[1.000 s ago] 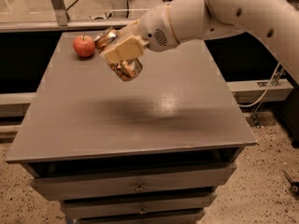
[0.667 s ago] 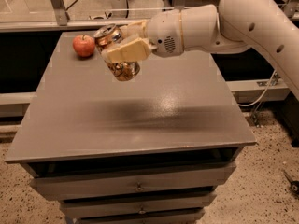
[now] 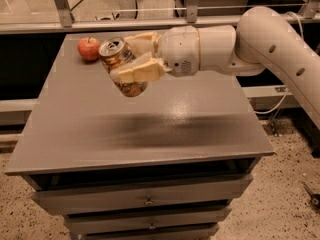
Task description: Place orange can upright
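The gripper (image 3: 131, 59) hangs above the back left part of the table (image 3: 190, 134), reaching in from the right on the end of the arm (image 3: 280, 39). Its jaws are closed around the orange can (image 3: 120, 64), one on the far side and one on the near side. The can is in the air, well clear of the table top, and it is tilted: its silver top with the pull tab points up and to the left, and its base points down and to the right. An apple (image 3: 89, 48) sits on the table just beyond and to the left.

The step in hand looks like the carry before set-down. The next move calls for turning the wrist until the base is level, then lowering the can onto bare table away from the apple, and letting go only once it stands flat.
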You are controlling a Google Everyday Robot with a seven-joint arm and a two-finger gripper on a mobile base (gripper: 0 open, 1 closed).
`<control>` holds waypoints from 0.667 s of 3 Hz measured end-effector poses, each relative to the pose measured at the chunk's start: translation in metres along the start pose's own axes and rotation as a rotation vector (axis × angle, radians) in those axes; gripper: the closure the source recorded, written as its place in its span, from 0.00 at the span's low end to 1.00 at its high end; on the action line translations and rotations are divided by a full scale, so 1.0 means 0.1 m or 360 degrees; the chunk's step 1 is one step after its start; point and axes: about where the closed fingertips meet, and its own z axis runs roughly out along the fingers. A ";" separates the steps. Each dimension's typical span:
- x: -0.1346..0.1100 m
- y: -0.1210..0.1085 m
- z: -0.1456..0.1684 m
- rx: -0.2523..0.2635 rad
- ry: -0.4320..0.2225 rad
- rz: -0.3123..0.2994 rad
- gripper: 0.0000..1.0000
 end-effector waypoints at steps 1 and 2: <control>-0.03 0.04 -0.18 -0.0006 -0.0080 0.0018 1.00; 0.08 0.16 -0.35 0.0025 -0.0178 0.0078 1.00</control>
